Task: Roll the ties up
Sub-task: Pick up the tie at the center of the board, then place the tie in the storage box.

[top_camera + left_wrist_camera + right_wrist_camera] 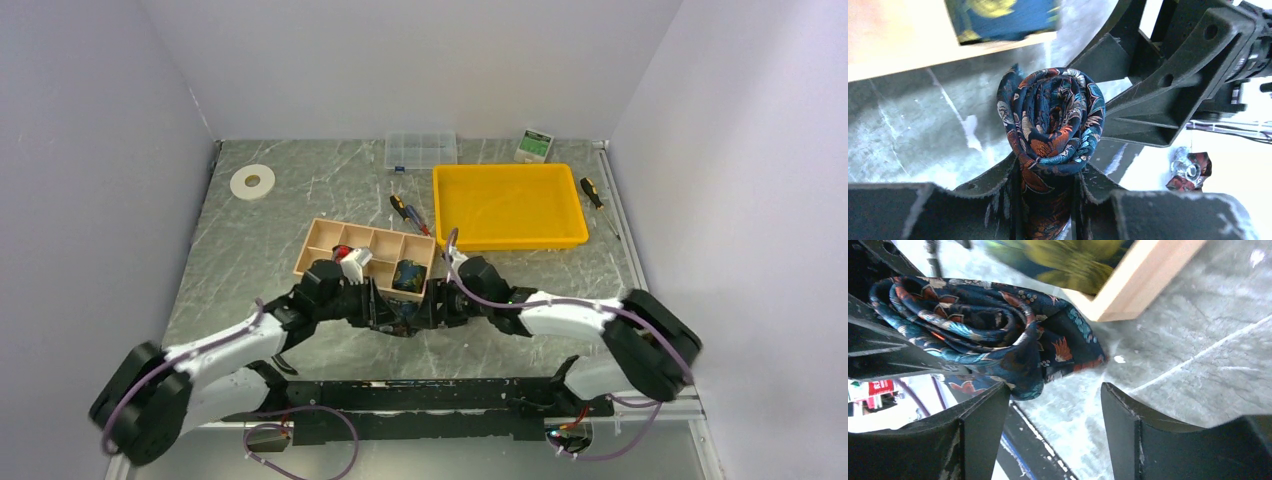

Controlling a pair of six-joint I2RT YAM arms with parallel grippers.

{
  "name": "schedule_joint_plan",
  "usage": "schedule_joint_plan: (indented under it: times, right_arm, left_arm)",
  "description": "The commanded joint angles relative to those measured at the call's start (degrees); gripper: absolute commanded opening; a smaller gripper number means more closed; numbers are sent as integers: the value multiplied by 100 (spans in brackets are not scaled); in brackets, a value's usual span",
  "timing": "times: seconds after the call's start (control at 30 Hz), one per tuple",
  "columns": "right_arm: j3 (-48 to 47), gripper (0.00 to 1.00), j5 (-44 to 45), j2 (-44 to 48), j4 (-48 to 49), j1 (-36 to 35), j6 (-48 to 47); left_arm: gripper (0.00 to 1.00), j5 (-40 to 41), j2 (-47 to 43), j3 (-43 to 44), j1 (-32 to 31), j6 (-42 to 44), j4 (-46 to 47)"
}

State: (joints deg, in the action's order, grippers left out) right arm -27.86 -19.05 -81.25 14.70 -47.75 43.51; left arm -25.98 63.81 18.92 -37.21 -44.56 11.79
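Note:
A dark navy tie with red, orange and teal floral print (1053,117) is wound into a tight coil just in front of the wooden organiser. My left gripper (1050,175) is shut on the tie's lower part, and the coil stands above its fingers. My right gripper (1055,405) is open. The same coil (983,332) lies ahead of it and to its left, beside its left finger (983,425). In the top view both grippers, left (385,318) and right (427,308), meet over the coil, which is mostly hidden there.
A wooden compartment organiser (330,240) stands right behind the grippers; one compartment holds a blue and yellow fabric roll (410,275). A yellow tray (575,210) is at the back right, with screwdrivers (408,212) beside it, a clear box (421,150) and a tape roll (252,182).

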Motion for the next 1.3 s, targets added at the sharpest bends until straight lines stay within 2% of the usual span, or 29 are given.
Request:
schedule_joint_plan:
  times: [0.0,0.1,0.2,0.3,0.4,0.57,0.67,0.8,0.9,1.1,1.27]
  right_arm:
    - [-577,73,631,1265,-1687,58,-851]
    - [-705,74,810,1813,-2172,367,-1025]
    - [-695,75,1090,2111,-2303,756,-992]
    - [-479,75,1352,2238,-1936,1142,-700]
    - [-362,75,1397,1982,-1426,1313,-440]
    - [-359,74,1099,1415,-862,1539,-149]
    - [-374,74,1027,1402,-867,1602,-231]
    - [-344,73,997,1533,-1010,1740,-422]
    - [-266,73,955,1634,-1084,1856,-534]
    - [-78,73,951,1892,-1224,1990,-589]
    - [8,73,951,2073,-1323,2042,-605]
  left_arm:
    - [3,524,-1365,1085,-37,424,-2293]
    - [3,982,-1912,1760,-1,787,-3321]
    - [3,1248,-1895,2511,234,1177,-4005]
    - [3,1249,-1518,3236,613,1516,-4174]
    - [3,1044,-857,3922,930,1803,-3995]
    - [3,-128,614,4847,1499,2001,-3384]
    - [3,-1272,1569,5441,1920,2150,-3312]
    - [3,-3098,2531,5719,2252,2067,-2840]
    - [3,-3788,3073,5880,2262,2154,-2709]
    - [3,-3739,4377,6571,2335,3018,-3864]
    - [3,-3283,5212,7116,2354,3479,-4678]
